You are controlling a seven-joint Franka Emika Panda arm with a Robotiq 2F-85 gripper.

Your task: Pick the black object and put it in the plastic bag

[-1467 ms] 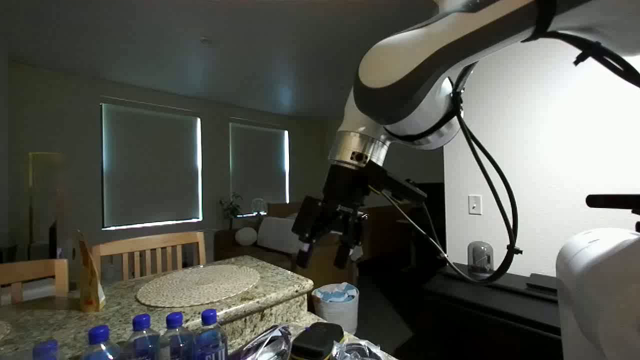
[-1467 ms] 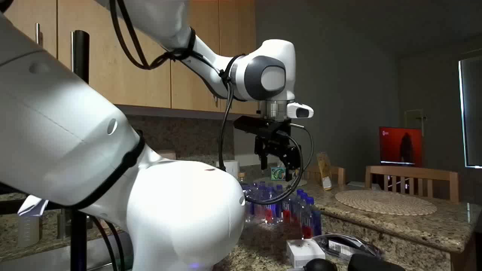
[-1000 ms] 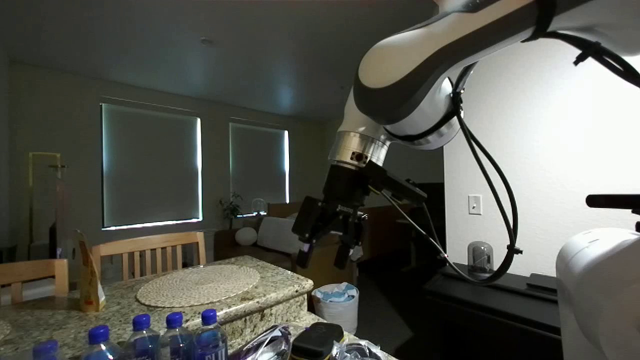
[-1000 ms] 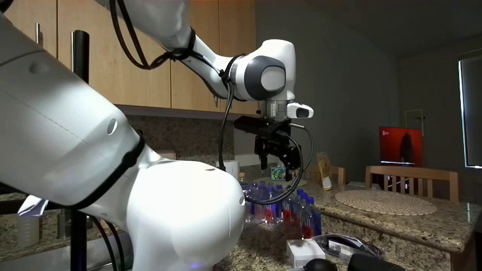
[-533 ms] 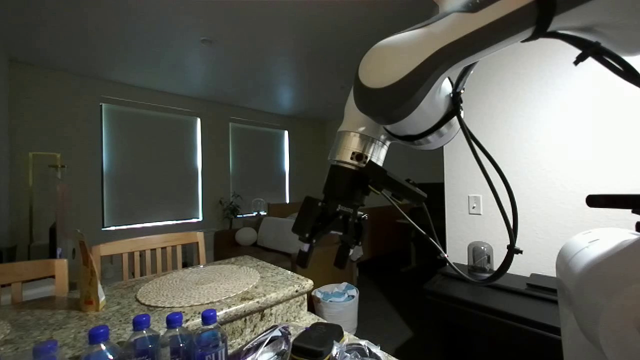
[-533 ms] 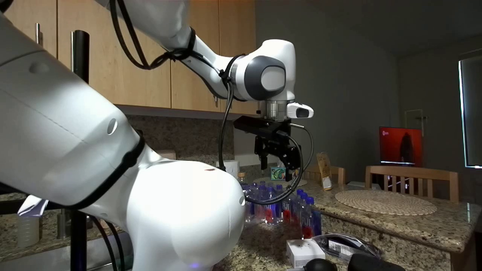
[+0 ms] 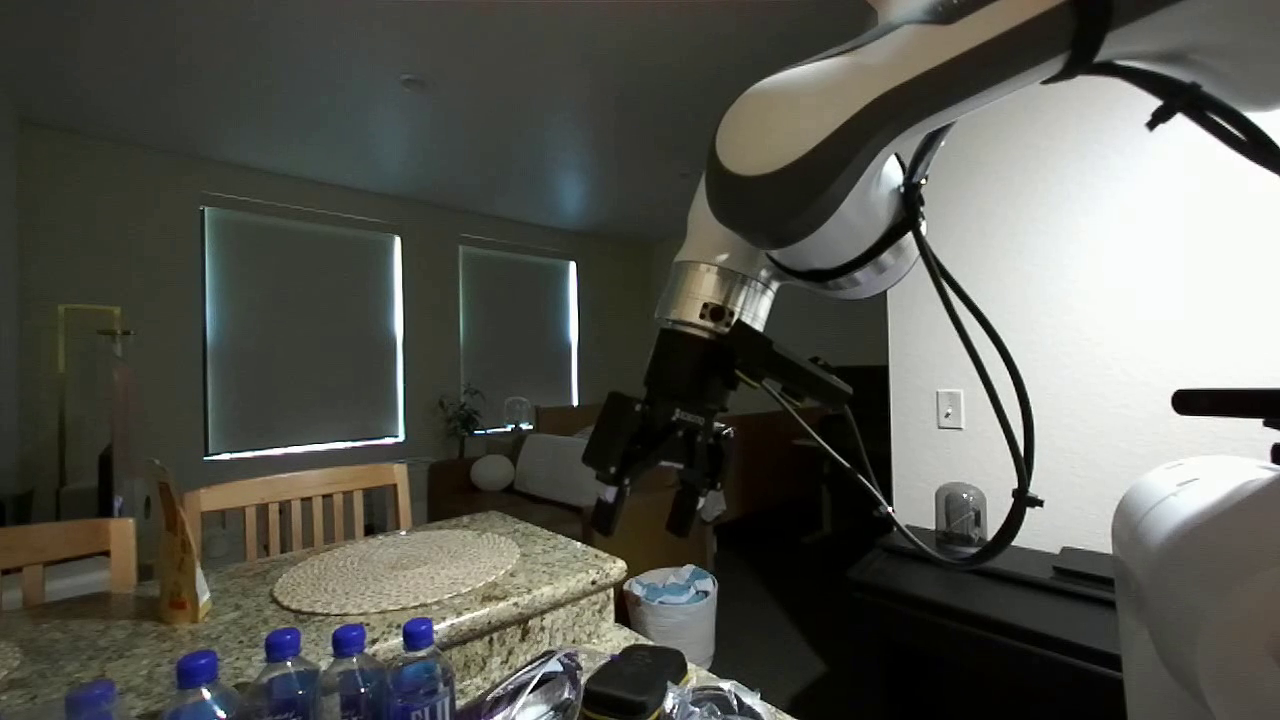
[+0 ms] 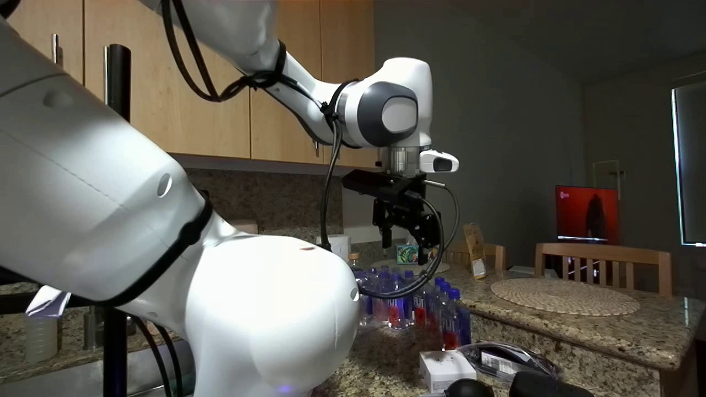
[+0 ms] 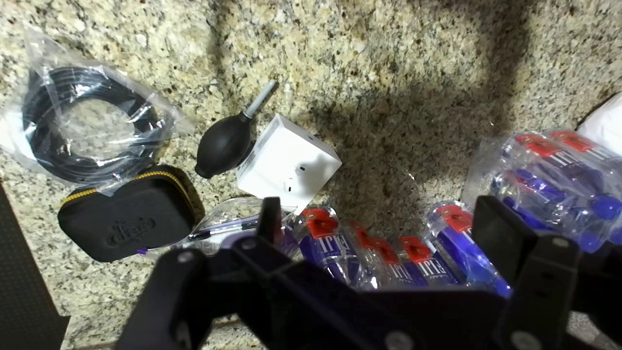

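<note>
My gripper [image 9: 381, 218] is open and empty, high above the granite counter; it also shows in both exterior views [image 7: 645, 515] [image 8: 405, 251]. A black rubber blower [image 9: 223, 146] with a grey nozzle lies left of it in the wrist view; its bulb shows in an exterior view [image 8: 469, 388]. A black zip case [image 9: 131, 218] with a yellow zip lies nearby, also in both exterior views [image 7: 635, 682] [image 8: 543, 386]. A clear plastic bag [image 9: 228, 226] with a pen sits between case and bottles, partly behind a finger. Another clear bag holds a black cable coil [image 9: 48, 131].
A white box [image 9: 294, 165] touches or nearly touches the blower. Several blue-capped bottles [image 9: 418, 260] stand below the gripper, and more [image 9: 559, 180] are at the right. A raised counter [image 8: 551, 342] edges the work area. A white item [image 9: 605, 126] lies at the far right.
</note>
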